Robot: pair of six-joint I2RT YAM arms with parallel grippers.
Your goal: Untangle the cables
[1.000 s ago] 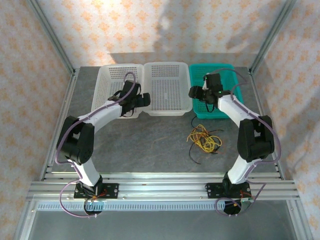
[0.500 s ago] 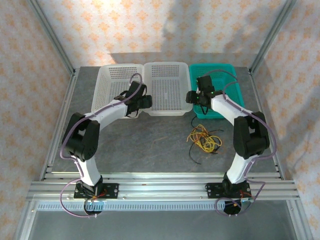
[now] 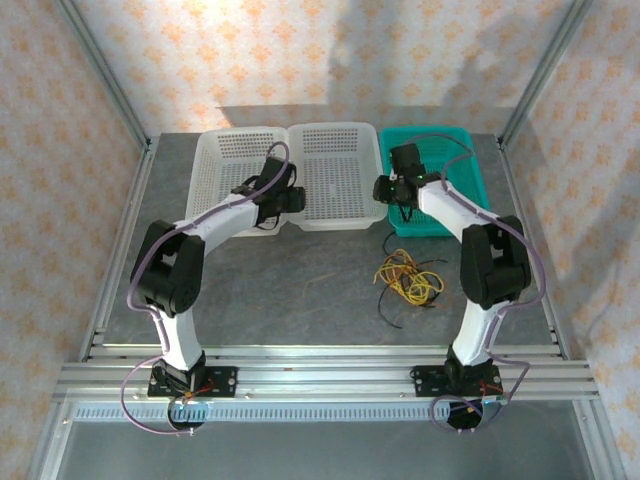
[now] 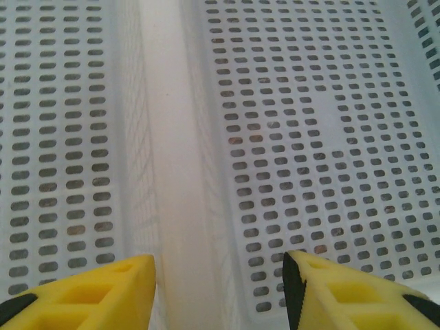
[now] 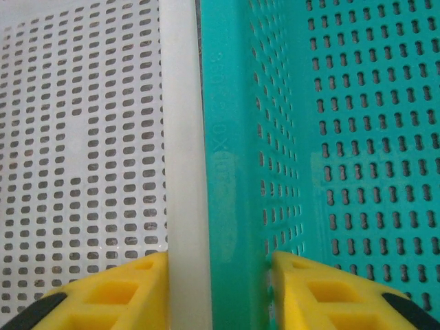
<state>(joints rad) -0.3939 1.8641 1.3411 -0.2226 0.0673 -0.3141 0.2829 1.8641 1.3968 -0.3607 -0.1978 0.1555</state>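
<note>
The cables [image 3: 408, 278] lie in a loose tangle of yellow, orange-brown and black wire on the grey table, in front of the teal basket, untouched by either arm. My left gripper [image 3: 290, 200] straddles the joined rims [image 4: 175, 172] of the two white baskets; it is open, with a gap between its right finger [image 4: 344, 295] and the rim. My right gripper [image 3: 385, 187] is shut across the white rim [image 5: 182, 172] and the teal rim [image 5: 234, 172] side by side, one finger [image 5: 117, 295] pressing each side.
Three perforated baskets stand in a row at the back: a left white basket [image 3: 213, 165], a middle white basket [image 3: 335, 131] and a teal basket [image 3: 472, 180]. Metal frame posts [image 3: 105, 90] flank the table. An aluminium rail [image 3: 320, 380] runs along the near edge.
Both grippers have narrowed their jaws. The left gripper moved right to the seam between the white baskets. The right gripper moved left onto the seam between the white and teal baskets.
</note>
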